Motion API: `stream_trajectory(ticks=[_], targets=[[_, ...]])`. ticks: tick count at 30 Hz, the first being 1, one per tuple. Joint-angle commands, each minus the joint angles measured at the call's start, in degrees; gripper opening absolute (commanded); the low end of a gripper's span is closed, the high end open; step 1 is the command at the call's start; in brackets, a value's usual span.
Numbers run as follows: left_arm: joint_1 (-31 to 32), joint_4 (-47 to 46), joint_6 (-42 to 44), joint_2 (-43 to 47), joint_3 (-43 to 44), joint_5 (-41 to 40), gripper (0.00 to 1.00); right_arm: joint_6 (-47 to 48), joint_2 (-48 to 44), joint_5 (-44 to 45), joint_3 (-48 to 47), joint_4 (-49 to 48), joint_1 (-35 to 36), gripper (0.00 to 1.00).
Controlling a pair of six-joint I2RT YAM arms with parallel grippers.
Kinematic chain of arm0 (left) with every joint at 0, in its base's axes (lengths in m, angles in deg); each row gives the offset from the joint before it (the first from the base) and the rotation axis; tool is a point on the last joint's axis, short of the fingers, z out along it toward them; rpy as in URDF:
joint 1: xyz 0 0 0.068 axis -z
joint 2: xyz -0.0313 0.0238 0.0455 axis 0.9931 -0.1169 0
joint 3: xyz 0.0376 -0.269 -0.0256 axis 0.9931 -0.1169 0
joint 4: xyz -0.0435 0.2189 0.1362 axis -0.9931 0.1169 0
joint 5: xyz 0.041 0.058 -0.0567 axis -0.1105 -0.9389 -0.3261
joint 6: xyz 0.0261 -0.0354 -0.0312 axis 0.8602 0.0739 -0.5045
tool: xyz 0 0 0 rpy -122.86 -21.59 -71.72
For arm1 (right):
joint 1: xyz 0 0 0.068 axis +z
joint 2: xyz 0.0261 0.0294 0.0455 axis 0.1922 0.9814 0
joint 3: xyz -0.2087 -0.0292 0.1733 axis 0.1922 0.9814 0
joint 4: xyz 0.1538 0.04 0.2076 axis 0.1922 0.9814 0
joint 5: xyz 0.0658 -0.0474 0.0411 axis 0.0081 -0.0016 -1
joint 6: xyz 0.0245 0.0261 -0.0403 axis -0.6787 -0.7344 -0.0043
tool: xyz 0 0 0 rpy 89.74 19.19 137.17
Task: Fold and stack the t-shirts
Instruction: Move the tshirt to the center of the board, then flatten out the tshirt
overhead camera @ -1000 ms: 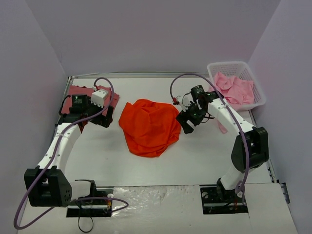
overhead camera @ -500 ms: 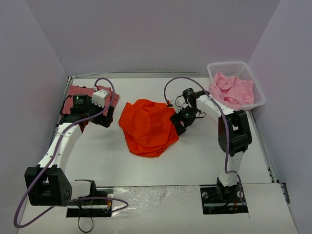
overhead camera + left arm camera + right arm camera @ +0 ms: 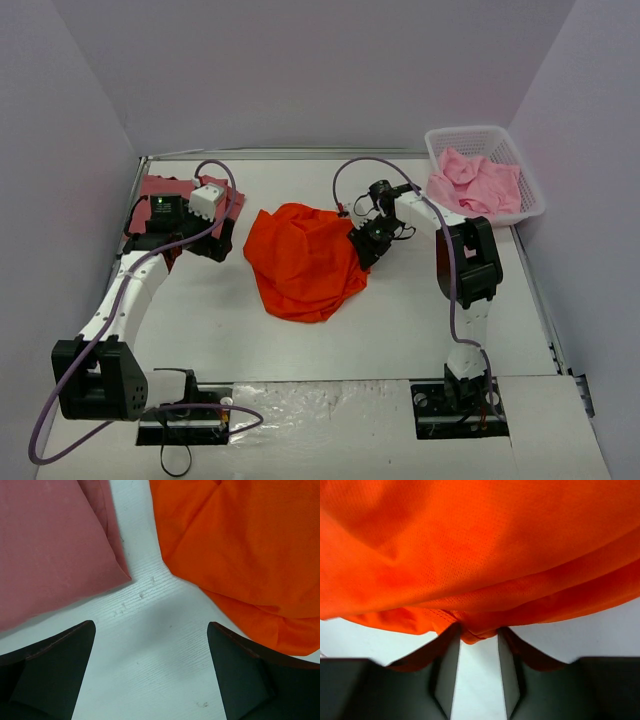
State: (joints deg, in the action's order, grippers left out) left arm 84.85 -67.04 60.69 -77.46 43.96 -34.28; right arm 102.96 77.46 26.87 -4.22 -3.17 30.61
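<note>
Orange-red cloth dominates the top view: the orange-red t-shirt [image 3: 300, 262] lies crumpled in a mound at the middle of the tabletop [image 3: 400, 320], slightly longer from far edge to near edge than across. My right gripper [image 3: 362, 245] is down at the mound's right edge, so the shirt spreads away from it toward the left. My left gripper [image 3: 215, 245] sits off the mound's left side, beside the dusty rose t-shirt [image 3: 160, 185] that lies flat in the far left corner. The light pink t-shirts [image 3: 480, 185] are heaped in the white basket [image 3: 480, 132] at the far right corner, well apart from the left arm.

From the left wrist, the left gripper [image 3: 150, 630] is spread wide and holds nothing. Bare table shows between its jaws, with the rose shirt's corner [image 3: 50, 545] on one side and the orange hem [image 3: 240, 545] on the other.

From the right wrist, the right gripper [image 3: 477, 640] has its jaws drawn in narrow, with a slot of table showing between the fingers [image 3: 447, 675]. A small fold of the orange hem [image 3: 480, 545] sits right at the tips. I cannot tell whether it is truly pinched. I judge the right arm is the one placed to lift this edge, and the pull must go rightward, away from the mound
</note>
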Motion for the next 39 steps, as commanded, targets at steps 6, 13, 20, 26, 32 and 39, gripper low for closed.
stream_trajectory(ticks=[6, 13, 20, 26, 32, 39], targets=[[1.8, -0.9, 0.6, -2.3, 2.4, -1.8, 0.94, -0.2, -3.5, 3.1, 4.2, 0.5, -0.4, 0.0], [4.1, -2.0, 3.3, -6.3, 5.8, -2.3, 0.94, 0.2, -12.1, 4.8, 8.6, 0.7, -4.1, 0.0], [5.5, -6.8, -3.8, -23.5, 16.1, -1.1, 0.94, 1.4, -10.7, -0.2, 10.2, 0.5, -7.6, 0.0], [6.1, -2.9, -6.9, -41.8, 32.7, 8.3, 0.98, 1.3, -7.6, -0.1, 10.0, 0.1, -7.1, 0.0], [8.7, 1.3, -6.0, -52.7, 46.1, 10.6, 0.81, 1.3, -6.3, 0.3, 10.4, 0.0, -7.0, 0.0], [11.4, 4.2, -6.2, -59.1, 53.2, 16.3, 0.74, 1.1, -4.6, 1.8, 10.5, -0.2, -7.0, 0.0]])
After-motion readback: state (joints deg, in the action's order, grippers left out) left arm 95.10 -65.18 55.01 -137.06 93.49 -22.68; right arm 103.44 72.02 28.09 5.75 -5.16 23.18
